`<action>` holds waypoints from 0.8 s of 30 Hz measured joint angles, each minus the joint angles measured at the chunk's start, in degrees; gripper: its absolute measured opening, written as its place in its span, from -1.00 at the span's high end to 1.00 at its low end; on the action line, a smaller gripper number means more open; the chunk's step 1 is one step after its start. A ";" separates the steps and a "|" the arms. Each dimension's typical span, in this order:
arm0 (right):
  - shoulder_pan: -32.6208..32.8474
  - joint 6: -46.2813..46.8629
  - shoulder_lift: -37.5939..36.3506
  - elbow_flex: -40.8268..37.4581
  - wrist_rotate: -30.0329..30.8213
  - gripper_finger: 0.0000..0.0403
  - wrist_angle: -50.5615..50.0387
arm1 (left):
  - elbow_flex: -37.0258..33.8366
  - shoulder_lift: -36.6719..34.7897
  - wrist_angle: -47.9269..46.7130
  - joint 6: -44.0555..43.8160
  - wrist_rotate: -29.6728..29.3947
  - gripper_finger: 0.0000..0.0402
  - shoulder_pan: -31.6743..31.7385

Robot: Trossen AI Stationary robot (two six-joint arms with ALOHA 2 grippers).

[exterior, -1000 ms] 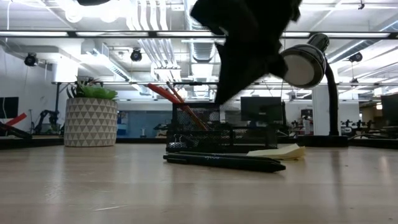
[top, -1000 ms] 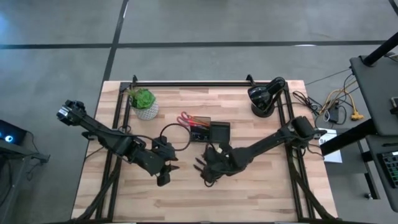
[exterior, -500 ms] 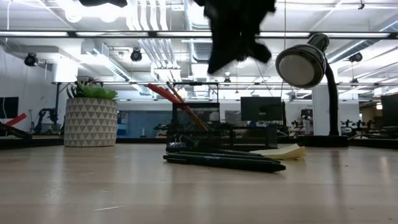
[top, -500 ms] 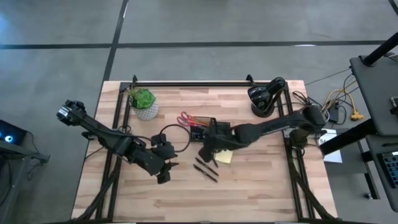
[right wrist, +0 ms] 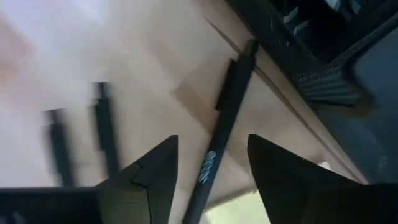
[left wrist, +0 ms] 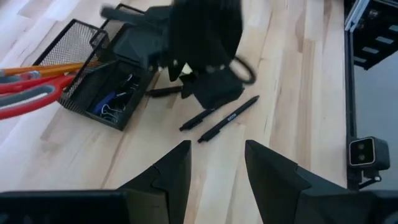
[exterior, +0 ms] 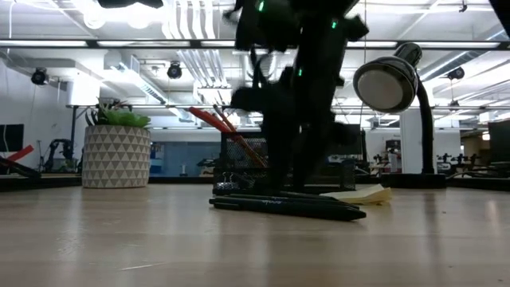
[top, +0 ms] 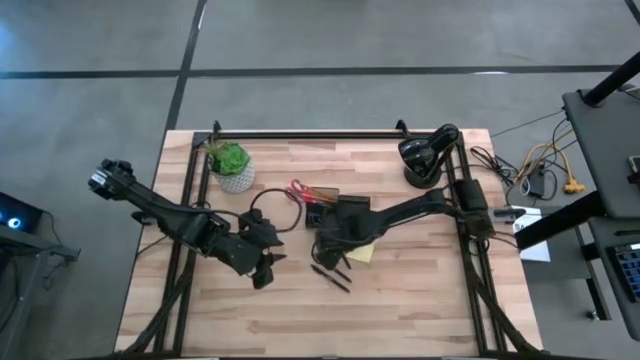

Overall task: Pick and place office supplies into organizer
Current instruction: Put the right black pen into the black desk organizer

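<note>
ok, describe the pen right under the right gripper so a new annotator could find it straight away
Start at the dark mesh organizer in the middle of the wooden table. The right gripper hangs open just in front of it, and in the right wrist view a black pen lies on the wood between its fingers. Unlike the two pens lying farther out, this one lies right beside the organizer.

Red-handled scissors (left wrist: 28, 99) and an orange pencil (left wrist: 43, 67) are showing against the black mesh organizer (left wrist: 102, 74), blue clips (left wrist: 107, 107) are lying inside it, black pens (left wrist: 219, 118) are resting on pale wood table (top: 420, 300), and what looks like a yellow sticky-note pad (top: 362, 251) is peeking out.
</note>
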 joint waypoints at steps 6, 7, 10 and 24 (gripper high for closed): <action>0.02 0.33 2.28 0.45 0.22 0.09 0.19 | -0.07 -1.16 0.06 -0.84 0.00 0.33 -0.02; 0.02 0.16 2.34 0.47 0.33 0.12 0.04 | -0.07 -1.30 0.08 -1.35 -0.05 0.33 0.00; 0.08 -0.26 2.37 0.40 2.58 0.23 -0.28 | -0.07 -1.34 0.08 -1.75 -0.05 0.33 0.00; 0.04 -6.20 2.69 0.34 7.89 0.91 -0.74 | -0.24 -1.34 0.04 -1.76 -0.07 0.33 0.00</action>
